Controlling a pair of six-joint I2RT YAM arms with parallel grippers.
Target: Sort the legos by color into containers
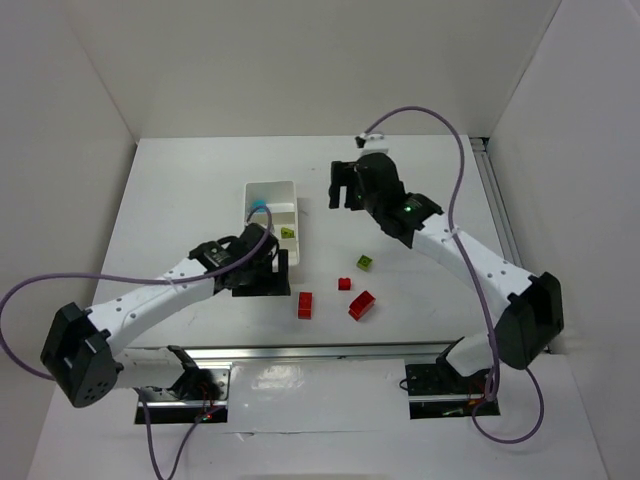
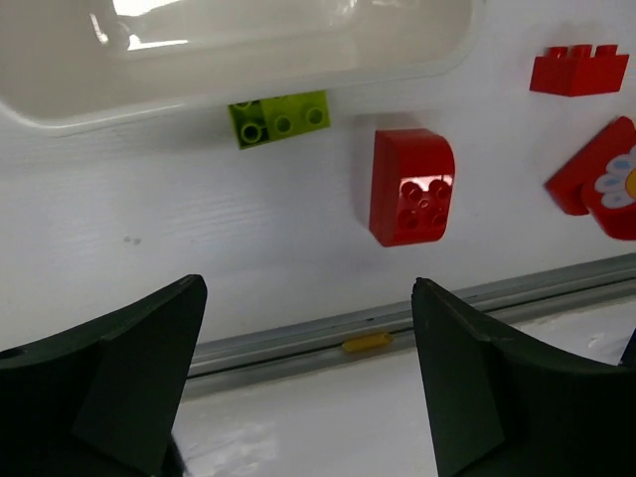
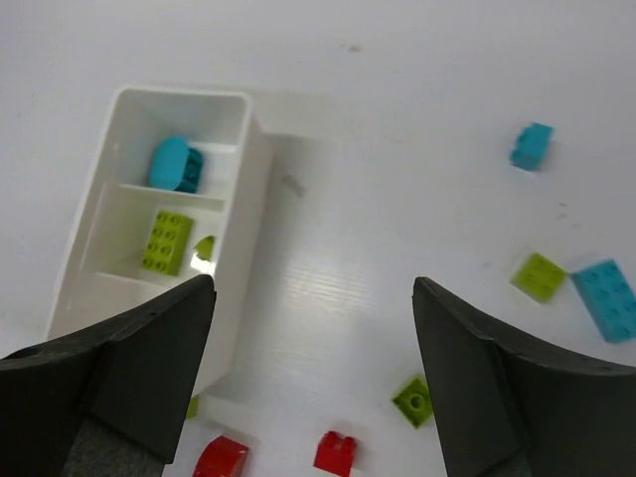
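The tray (image 1: 270,186) is placed left of centre on the bench (image 1: 180,180); bricks (image 3: 168,241) are held in it, and loose bricks (image 1: 361,305) are scattered to its near right.

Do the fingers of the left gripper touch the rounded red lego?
Apart. In the left wrist view the rounded red lego lies on the table beyond the left gripper, bare white surface between it and both fingers.

White tray (image 3: 245,214) holds a cyan brick (image 3: 176,164) and green bricks (image 3: 167,241); red bricks (image 3: 336,450) outside.
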